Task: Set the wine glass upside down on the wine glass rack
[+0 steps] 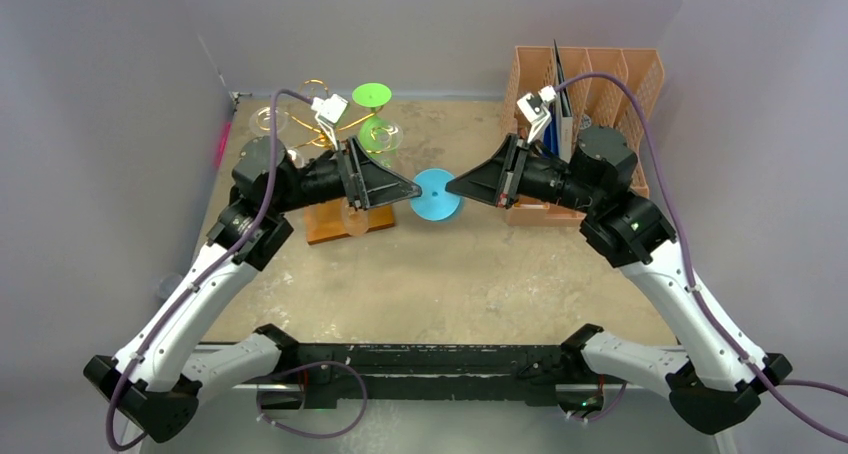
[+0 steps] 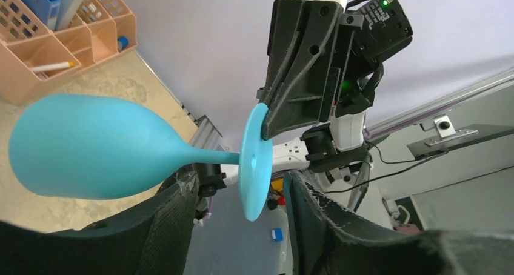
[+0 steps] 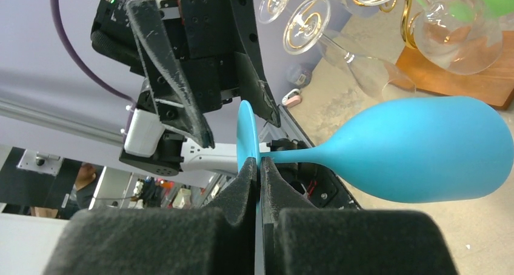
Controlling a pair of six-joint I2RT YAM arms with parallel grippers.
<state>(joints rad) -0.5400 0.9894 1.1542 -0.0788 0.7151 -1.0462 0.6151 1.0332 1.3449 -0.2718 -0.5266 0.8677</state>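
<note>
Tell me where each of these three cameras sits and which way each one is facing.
Top external: above and behind the arms, looking down on the table; both arms show whole.
Left wrist: on the left arm, looking past the open left hand at the right hand and the orange organiser.
Right wrist: on the right arm, looking past its own shut fingers towards the left hand and the wine glass rack.
Shared: all three show the blue wine glass.
</note>
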